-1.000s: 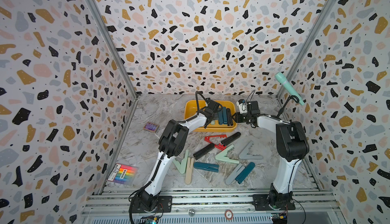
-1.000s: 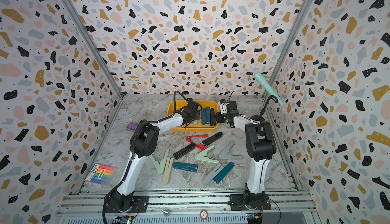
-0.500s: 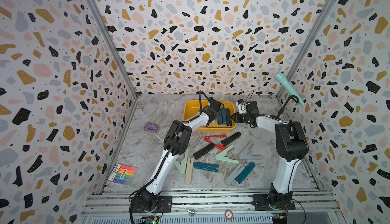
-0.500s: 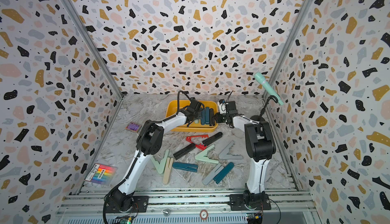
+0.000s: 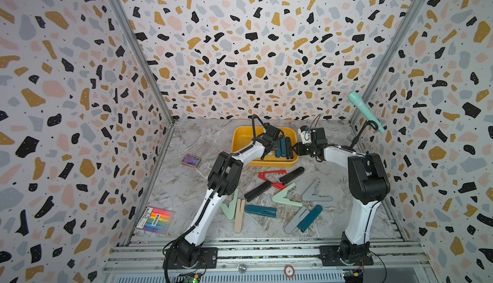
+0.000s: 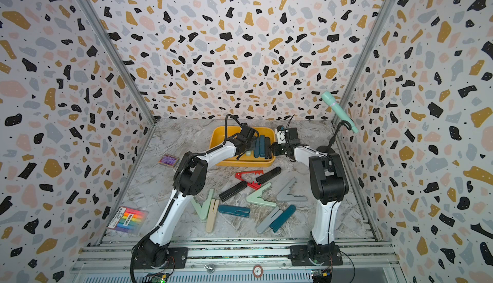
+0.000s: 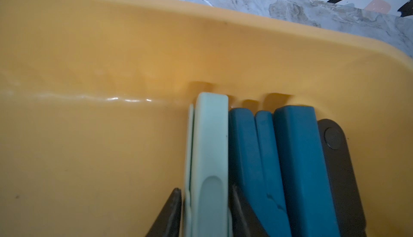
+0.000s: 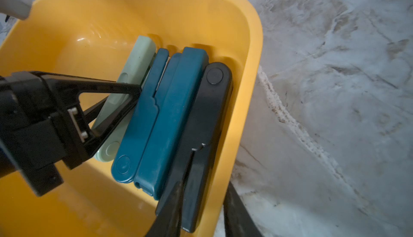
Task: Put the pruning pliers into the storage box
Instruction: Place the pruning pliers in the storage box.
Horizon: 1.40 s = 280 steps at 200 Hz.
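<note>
Left arm's elbow has swung a touch toward the shallow yellow plastic storage box (image 5: 240,141) over the last second. Its gripper has edged along to the row of tools inside. Right arm hasn't budged.

left gripper (image 7: 205,189): down inside the box, jaws narrow, one finger either side of the folded mint-green plastic pliers (image 7: 211,135). That tool lies on the box floor, flush against two dark teal pliers (image 8: 161,113). A black pliers (image 8: 207,104) comes last in the row, against the box wall. Looks like a release, but I can't tell whether the fingers pinch it or have let go.

right gripper (image 8: 203,185): at that same wall, jaws part-way apart, one finger inside over the black pliers, the other outside the wall. My read: it's bracing the box against sliding while tools get packed side by side. Can't tell if it actually clamps.

Four in, roughly ten loose on the grey marble-look table (image 5: 186,183) on the arm-base side of the box, red pliers (image 5: 269,175) among the closest. Next: lift the left arm straight up so the mint one isn't dragged out of line.
</note>
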### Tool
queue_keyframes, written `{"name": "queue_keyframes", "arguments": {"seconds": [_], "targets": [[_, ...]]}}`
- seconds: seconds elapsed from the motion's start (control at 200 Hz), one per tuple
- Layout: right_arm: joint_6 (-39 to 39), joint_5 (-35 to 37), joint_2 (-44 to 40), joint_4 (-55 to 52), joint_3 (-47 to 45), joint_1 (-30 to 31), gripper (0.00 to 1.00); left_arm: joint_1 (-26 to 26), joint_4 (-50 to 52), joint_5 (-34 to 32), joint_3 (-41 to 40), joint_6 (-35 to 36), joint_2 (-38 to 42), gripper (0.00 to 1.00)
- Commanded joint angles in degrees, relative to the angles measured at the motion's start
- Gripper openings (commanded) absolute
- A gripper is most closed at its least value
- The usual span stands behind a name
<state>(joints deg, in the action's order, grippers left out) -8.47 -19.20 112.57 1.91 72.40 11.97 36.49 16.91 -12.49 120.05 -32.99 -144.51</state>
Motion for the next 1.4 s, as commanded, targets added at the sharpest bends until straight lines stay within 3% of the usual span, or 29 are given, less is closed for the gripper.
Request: {"name": "queue_keyframes", "arguments": {"seconds": [0.0,0.661,1.091,1.216,1.397], "targets": [[0.6,1.3,-0.1,-1.3,1.8,0.1,0.32,0.5,0.1,1.3,1.5,-0.4,-0.7,0.40],[1.0,1.7,0.0,-1.9,1.8,-0.1,0.33,1.5,-5.5,5.7,-2.6,-4.6,3.0,0.40],[1.3,2.1,-0.3,-2.0,2.0,-0.1,0.34,1.7,-9.1,4.3,-9.2,-7.5,8.2,0.40],[1.7,2.8,-1.0,-2.2,2.4,-0.6,0.41,2.0,-9.3,3.5,-9.1,-7.3,9.0,0.42],[4.9,4.4,-4.2,-2.4,2.8,-0.8,0.55,2.0,-9.3,1.7,-8.9,-5.8,11.2,0.51]]}}
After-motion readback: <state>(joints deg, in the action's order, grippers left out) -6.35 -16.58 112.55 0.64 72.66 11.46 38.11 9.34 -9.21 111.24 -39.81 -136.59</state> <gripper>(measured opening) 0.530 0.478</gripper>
